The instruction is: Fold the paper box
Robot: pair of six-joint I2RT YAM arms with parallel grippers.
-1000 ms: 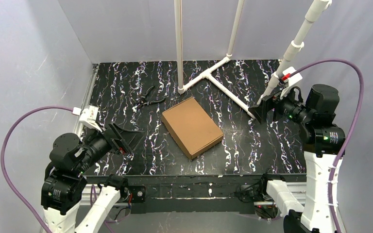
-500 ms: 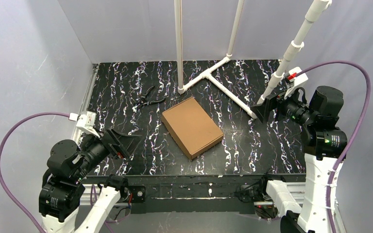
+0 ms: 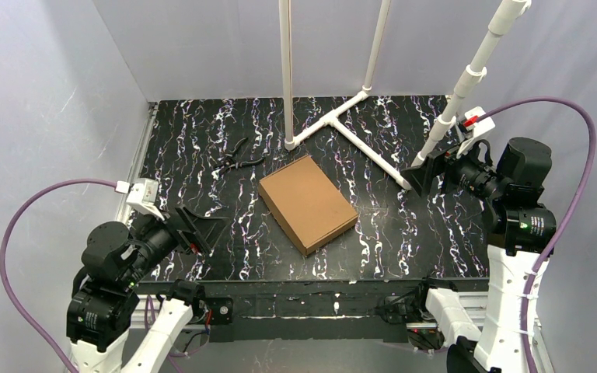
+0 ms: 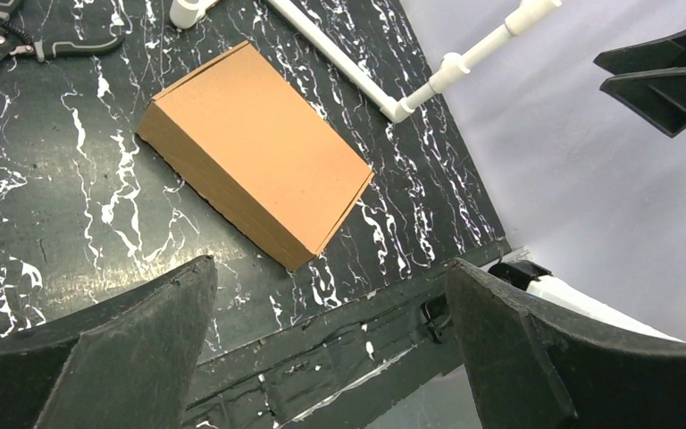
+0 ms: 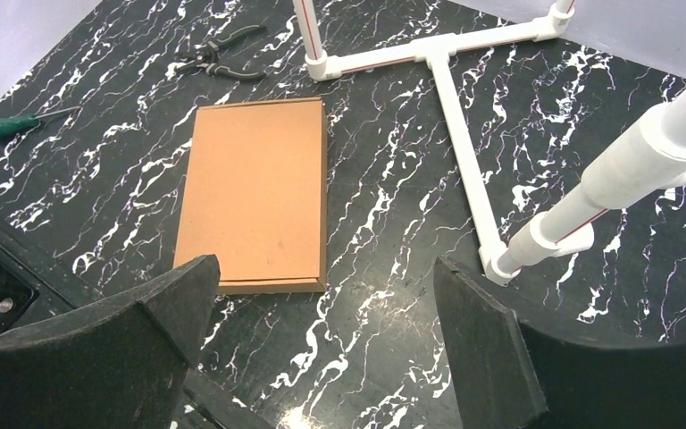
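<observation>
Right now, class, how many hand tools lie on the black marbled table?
2: black pliers beyond the brown cardboard box, a green-handled screwdriver to its left. Others may be hidden.

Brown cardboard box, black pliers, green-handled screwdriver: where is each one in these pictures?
Brown cardboard box (image 3: 308,203), top external view, middle of its lid.
Black pliers (image 5: 207,60), right wrist view, near the pivot.
Green-handled screwdriver (image 5: 18,122), right wrist view, on the green handle.
</observation>
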